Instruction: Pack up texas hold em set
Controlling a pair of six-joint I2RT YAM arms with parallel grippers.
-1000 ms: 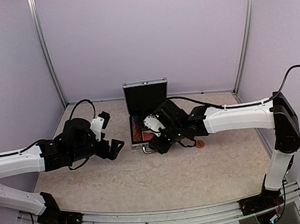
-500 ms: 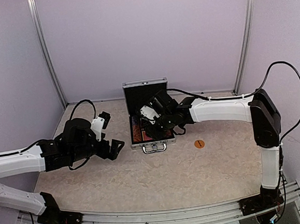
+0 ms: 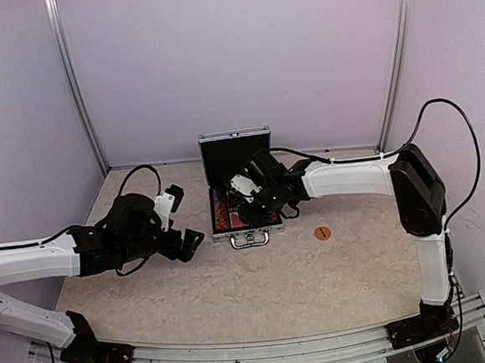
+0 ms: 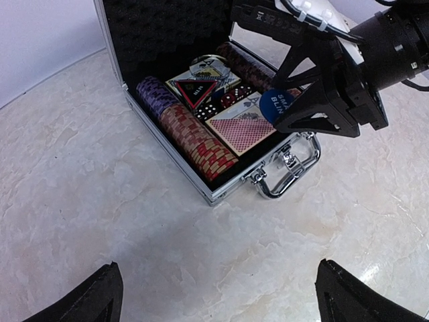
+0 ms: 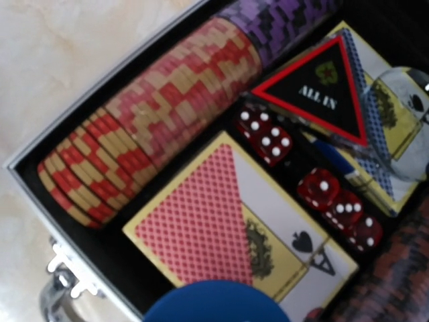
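The texas hold em set [image 3: 225,210] sits toward the back of the table [image 3: 235,300], near the middle. Its ribbed silver case [image 4: 167,149] lies open, with the black-lined lid [image 3: 235,155] standing upright at the far side and the metal handle [image 4: 293,171] pointing toward the arms. Inside, a row of red-and-tan chips [image 5: 154,127] runs along the left wall, and purple chips [image 5: 288,23] continue the same row toward the lid. Beside them, at the near end, lies a red card deck [image 5: 201,238] with a spade and an A printed at one corner. Past it are red dice [image 5: 268,137], then a blue card deck [image 5: 379,144] with a red-edged black triangle [image 5: 322,94], lettered ALL IN, resting on top. A clear round button [image 5: 405,107] also lies partly over that deck. A row of darker chips [image 4: 247,59] fills the right side. The right gripper [image 3: 246,200] hovers over the near-right part of the case, its fingers clamped on a blue button [image 4: 278,104] held just above the red card deck. The left gripper [image 3: 183,218] is to the left of the case and apart from it, aimed at it, its fingers [image 4: 94,298] spread wide with nothing between them. An orange button [image 3: 320,233] lies flat on the table to the right of the case, apart from it.
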